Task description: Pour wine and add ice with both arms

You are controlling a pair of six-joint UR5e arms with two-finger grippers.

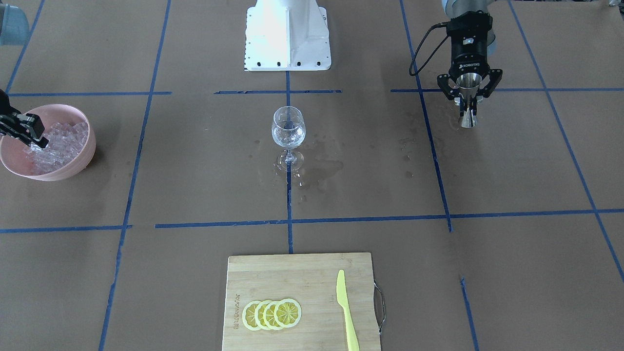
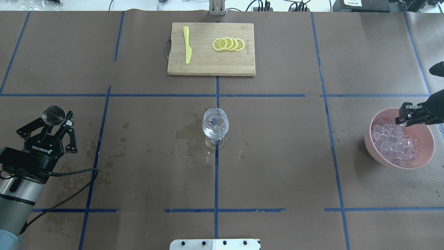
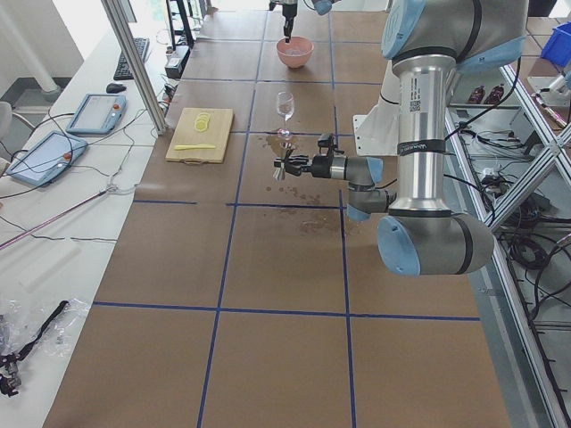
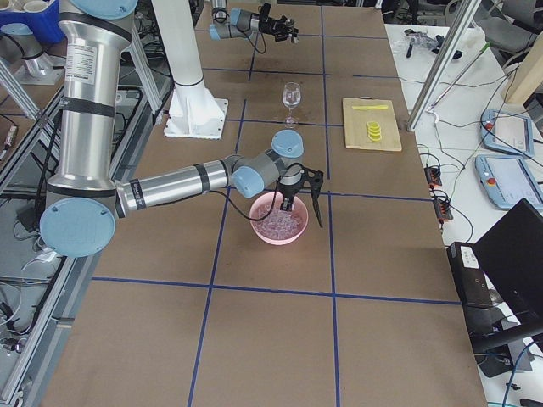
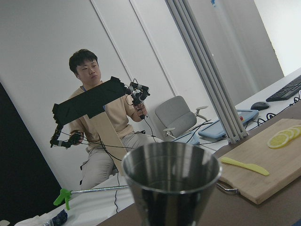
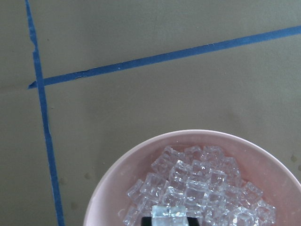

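The left pincer (image 1: 469, 99) hangs over the desk (image 2: 277, 166) near its left end, its fingers pinching a steel jigger (image 1: 470, 82) at the waist, the cup roughly upright with its wide mouth on top; whether any liquid is inside cannot be told. At the right end of the desk stands a pink bowl (image 2: 427, 133) heaped with the ice (image 2: 395, 144), and the right pincer (image 2: 400, 119) reaches down into it by the rim nearest the far edge. In the wrist view a single cube (image 6: 169, 213) sits right at its black fingertips, apparently nipped between them. A stemmed glass (image 2: 215, 125) stands upright in the middle of the desk, well apart from both arms, with a little of the wine (image 1: 288, 136) – clear as water – low in its bowl. Wet patches (image 2: 187, 133) darken the paper around its foot and toward the left end. By the far edge lies a wooden cutting board (image 2: 208, 62) carrying overlapping lemon slices (image 2: 229, 44) and a yellow knife (image 2: 187, 45).
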